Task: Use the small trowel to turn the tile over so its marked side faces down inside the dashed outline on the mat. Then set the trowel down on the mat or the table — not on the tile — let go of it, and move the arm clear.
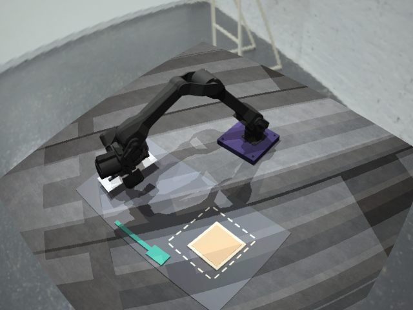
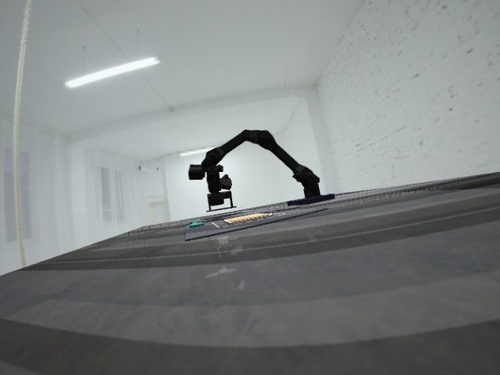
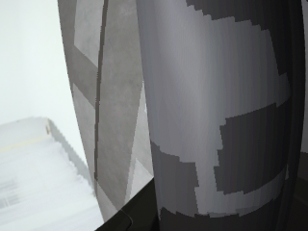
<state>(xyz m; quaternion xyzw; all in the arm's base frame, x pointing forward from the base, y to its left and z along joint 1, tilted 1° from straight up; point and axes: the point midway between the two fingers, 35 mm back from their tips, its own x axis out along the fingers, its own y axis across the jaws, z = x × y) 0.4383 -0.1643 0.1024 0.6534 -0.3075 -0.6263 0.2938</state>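
Oddly, the gripper (image 1: pixel 128 173) clamps a white card (image 1: pixel 108 183), trowel (image 1: pixel 143 243) lying apart.

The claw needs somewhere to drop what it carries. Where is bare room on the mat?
Bare mat lies between the claw, shut on a white card, and the dashed outline; a narrower strip borders the outline's right side. Crowded: the trowel lies close beside the outline, and the tile fills its middle.
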